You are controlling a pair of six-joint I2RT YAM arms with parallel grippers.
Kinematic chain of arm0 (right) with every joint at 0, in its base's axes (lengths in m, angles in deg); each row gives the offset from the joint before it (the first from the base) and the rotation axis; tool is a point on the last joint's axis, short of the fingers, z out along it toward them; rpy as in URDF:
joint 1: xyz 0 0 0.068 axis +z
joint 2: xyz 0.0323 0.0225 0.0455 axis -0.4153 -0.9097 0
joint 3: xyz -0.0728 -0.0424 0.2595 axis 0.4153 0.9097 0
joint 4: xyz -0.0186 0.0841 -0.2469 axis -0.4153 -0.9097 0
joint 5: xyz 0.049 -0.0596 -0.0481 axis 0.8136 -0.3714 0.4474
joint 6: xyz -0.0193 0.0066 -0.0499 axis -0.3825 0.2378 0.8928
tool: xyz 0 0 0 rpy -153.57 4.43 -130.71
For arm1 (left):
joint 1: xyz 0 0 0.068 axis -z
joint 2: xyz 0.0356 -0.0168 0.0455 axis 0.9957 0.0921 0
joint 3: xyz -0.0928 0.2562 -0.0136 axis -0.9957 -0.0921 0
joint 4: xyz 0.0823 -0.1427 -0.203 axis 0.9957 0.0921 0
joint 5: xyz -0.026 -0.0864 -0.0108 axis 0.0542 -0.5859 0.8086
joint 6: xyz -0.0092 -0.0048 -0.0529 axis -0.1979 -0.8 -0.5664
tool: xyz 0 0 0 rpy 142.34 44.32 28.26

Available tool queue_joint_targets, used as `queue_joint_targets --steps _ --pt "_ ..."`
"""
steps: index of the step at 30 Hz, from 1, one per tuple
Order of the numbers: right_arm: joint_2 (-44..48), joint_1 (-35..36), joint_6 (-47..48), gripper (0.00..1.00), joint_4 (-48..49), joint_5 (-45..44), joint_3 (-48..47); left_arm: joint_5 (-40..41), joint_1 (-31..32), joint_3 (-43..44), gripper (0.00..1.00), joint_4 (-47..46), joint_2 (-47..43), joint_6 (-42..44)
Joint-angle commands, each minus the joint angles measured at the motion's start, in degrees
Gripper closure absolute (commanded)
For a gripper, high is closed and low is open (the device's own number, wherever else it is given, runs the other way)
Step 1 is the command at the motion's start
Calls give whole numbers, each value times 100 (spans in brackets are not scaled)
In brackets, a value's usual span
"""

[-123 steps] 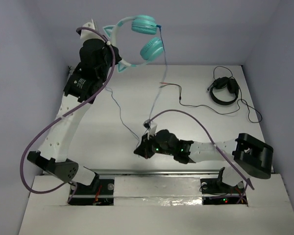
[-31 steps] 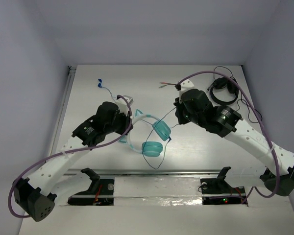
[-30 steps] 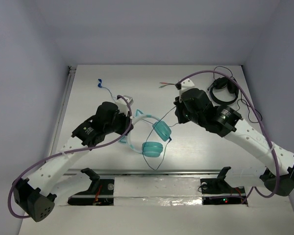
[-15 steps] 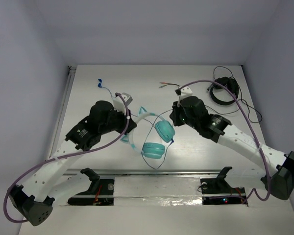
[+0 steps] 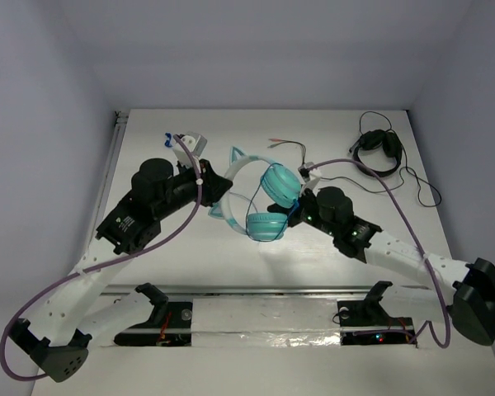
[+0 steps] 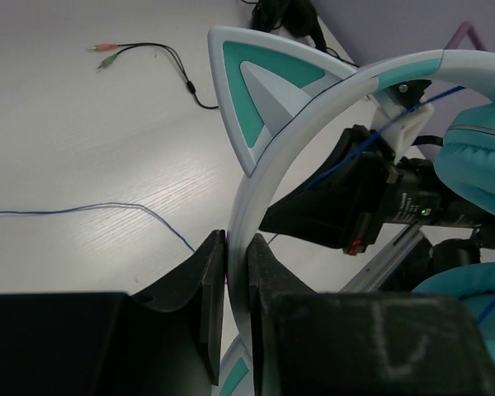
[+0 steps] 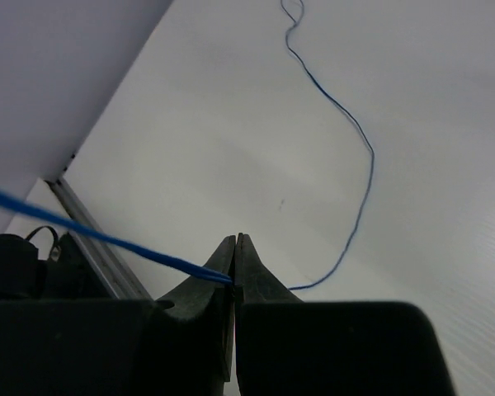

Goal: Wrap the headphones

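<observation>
The teal headphones (image 5: 268,202) with a white cat-ear headband (image 5: 241,167) hang above the table's middle. My left gripper (image 5: 210,188) is shut on the headband (image 6: 268,177); its fingers (image 6: 210,280) pinch the white band below a cat ear (image 6: 260,91). My right gripper (image 5: 293,216) sits just right of the ear cups and is shut on the thin blue cable (image 7: 107,239). The cable (image 7: 355,140) trails on over the table. The blue plug (image 5: 167,137) lies at the far left.
Smaller black headphones (image 5: 377,153) with a black cable lie at the far right. A loose black cable with red-tipped ends (image 5: 285,144) lies behind the teal headphones. The table's near rail (image 5: 256,290) runs in front of both arms.
The left gripper has lowered the headphones and brought them toward the front. The right gripper has swung up and back to just right of the ear cups, drawing the cable with it.
</observation>
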Motion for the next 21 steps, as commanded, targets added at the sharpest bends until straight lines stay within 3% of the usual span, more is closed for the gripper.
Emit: queue_joint_targets --steps 1,6,12,21 --pt "-282 -17 -205 100 1665 404 56 -160 25 361 100 -877 -38 -510" --pt "-747 -17 -398 100 2291 720 153 227 25 405 100 -1193 -178 -888" --pt "-1214 -17 -855 100 2994 1116 337 1430 25 177 100 -1711 -336 -1521" --pt "-1372 659 -926 100 2855 642 356 2415 -28 150 100 -2485 84 -2233"
